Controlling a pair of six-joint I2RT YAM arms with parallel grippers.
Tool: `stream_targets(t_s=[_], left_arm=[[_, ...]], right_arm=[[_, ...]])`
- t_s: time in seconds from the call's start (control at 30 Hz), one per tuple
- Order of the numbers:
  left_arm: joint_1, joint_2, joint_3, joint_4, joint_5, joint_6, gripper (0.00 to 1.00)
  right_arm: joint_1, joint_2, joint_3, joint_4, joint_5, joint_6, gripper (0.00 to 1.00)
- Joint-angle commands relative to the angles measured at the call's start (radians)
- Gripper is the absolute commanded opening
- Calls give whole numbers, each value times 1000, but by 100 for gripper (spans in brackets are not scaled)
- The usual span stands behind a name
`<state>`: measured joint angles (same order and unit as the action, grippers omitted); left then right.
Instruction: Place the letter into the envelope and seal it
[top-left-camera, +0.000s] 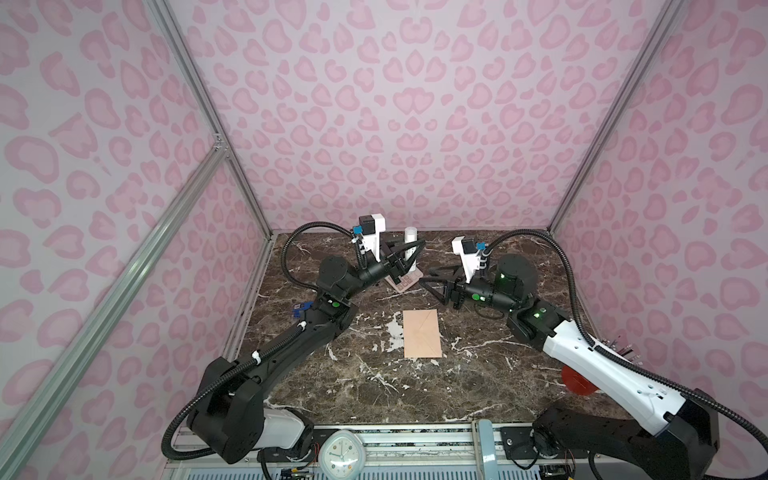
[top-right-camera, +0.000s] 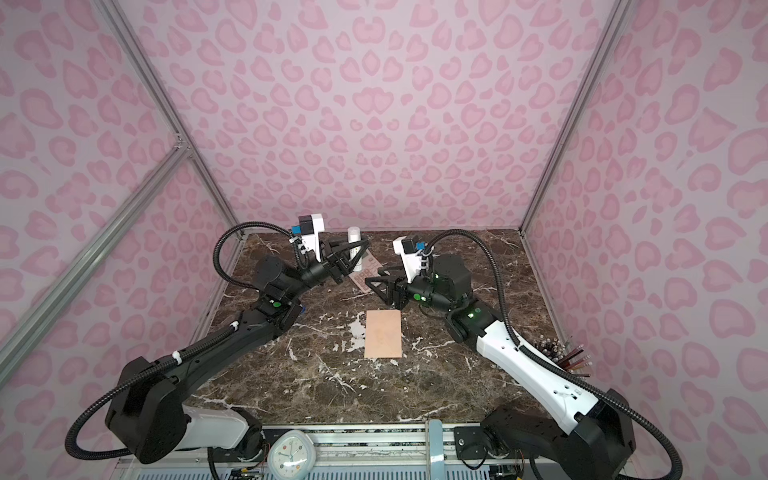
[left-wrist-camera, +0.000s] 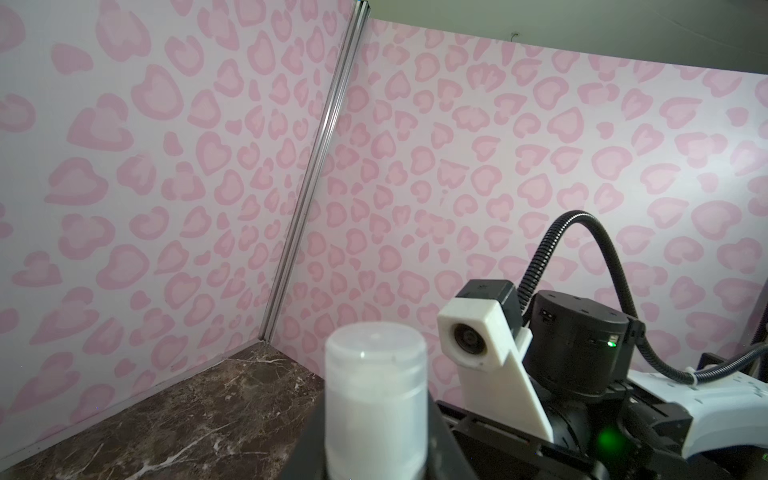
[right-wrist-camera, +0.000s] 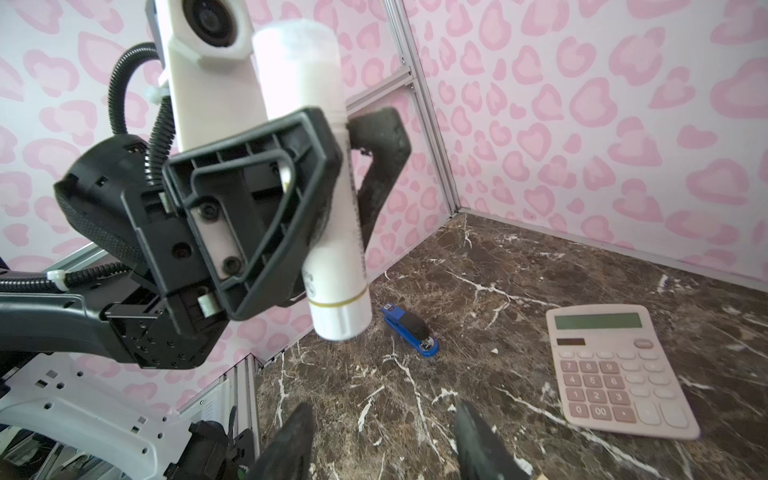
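Envelope (top-left-camera: 422, 334) flat on the marble table (top-left-camera: 374, 395), mid-field, nearer the arm bases than either gripper; seen so in both top views. Outline is a plain rectangle, diagonal seams uppermost, no flap standing out, so the flap reads as folded down. Letter not visible in any view: not on the table, not in a gripper. Judgement: insertion done, letter inside. Whether the flap is glued cannot be told.

Beyond the envelope, right gripper (right-wrist-camera: 384, 415): jaws apart, nothing between them, off the table and pointed toward the left one.

Further back, left gripper (right-wrist-camera: 353, 166): jaws clamped on a white tube (right-wrist-camera: 336, 270) with a translucent cap, held roughly upright and clear of the table. Tube looks like a glue stick; cap is on. Pink calculator (right-wrist-camera: 615, 370) lies on the table close by. Blue stapler (right-wrist-camera: 411, 330) lies toward the left wall, untouched.

Status: first half judged complete. Sealing is either pending (cap off, glue to flap, press down) or just finished with the stick to be set down; the pictures do not decide between these
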<state>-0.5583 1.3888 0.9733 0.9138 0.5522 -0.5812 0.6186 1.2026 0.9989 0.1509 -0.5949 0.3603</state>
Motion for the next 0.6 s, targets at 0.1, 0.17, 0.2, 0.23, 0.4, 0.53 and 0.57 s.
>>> stream_targets(t_s=[0.1,0.17,0.2,0.23,0.4,0.53,0.57], left_arm=[[-7,11,-7,118,2,-63,15],[-9,11,-11,123,2,-67,16],[-11,12,-14,128,2,-73,17],[-11,12,-16,131,2,-75,17],[-17,13,-24,137,4,-82,18],[-20,21,-25,149,5,-96,19],[-20,24,-24,155,5,-102,19]], right_arm=[[6,45,21,140,11,44,55],[8,56,30,153,5,48,54],[12,60,36,156,-1,48,53],[15,64,38,158,-6,46,53],[25,80,43,186,-14,48,52],[27,97,57,177,-13,37,48],[26,98,57,177,-12,36,47]])
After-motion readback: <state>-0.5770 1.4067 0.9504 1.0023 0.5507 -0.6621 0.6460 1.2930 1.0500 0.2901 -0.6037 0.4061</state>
